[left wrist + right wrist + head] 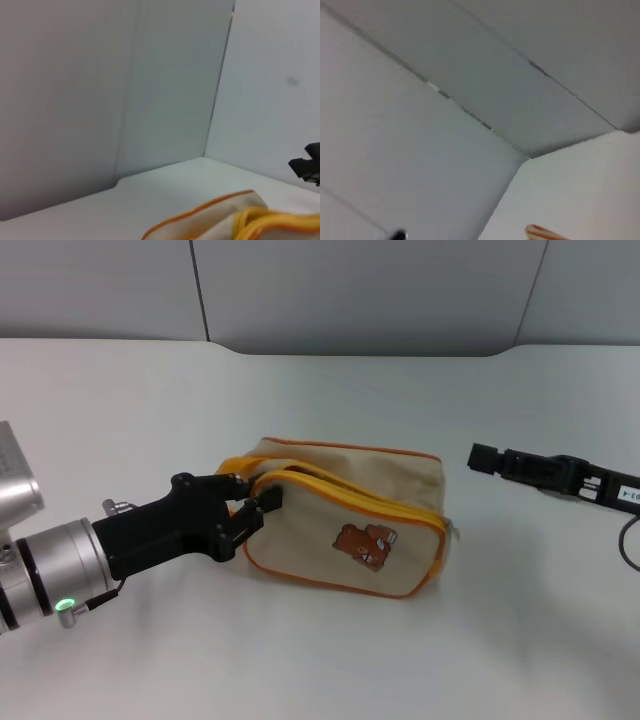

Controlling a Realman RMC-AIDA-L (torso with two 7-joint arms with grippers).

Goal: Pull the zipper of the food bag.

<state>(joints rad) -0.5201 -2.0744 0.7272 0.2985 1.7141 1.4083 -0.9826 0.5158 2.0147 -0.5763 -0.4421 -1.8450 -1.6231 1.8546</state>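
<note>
The food bag [390,480], cream canvas with orange-yellow piping and a brown bear picture [366,545], lies on the white table [330,660] at the centre. Its orange-yellow zipper strip [345,491] curves along the top and gapes slightly. My left gripper [252,502] is at the bag's left end, shut on the zipper strip there; the silver pull tab is at the bag's right end. The left wrist view shows the bag's top edge [210,220]. My right gripper [485,457] hovers apart from the bag, to its right, and also shows in the left wrist view [307,167].
Grey wall panels [360,290] stand behind the table's far edge. A cable [630,540] hangs from the right arm. A sliver of the bag's edge [542,231] shows in the right wrist view.
</note>
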